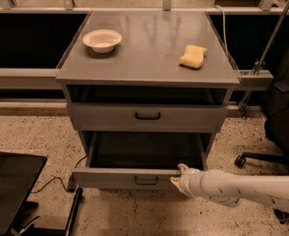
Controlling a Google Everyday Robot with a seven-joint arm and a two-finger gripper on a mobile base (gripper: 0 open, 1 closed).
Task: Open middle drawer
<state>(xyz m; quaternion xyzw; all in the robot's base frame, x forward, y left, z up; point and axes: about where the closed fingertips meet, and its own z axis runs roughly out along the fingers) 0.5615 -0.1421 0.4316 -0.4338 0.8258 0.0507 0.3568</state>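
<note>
White bowl (101,40), yellow sponge (192,56)

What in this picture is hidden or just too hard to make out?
All in the camera view:
1. Inside of the middle drawer: lost in shadow, contents unknown.
2. Anything below it: hidden by its pulled-out front.
3. The arm behind the gripper, which sits at that front's top edge: cut off by the right edge.
4. Black object at lower left: cut off by left and bottom edges.
</note>
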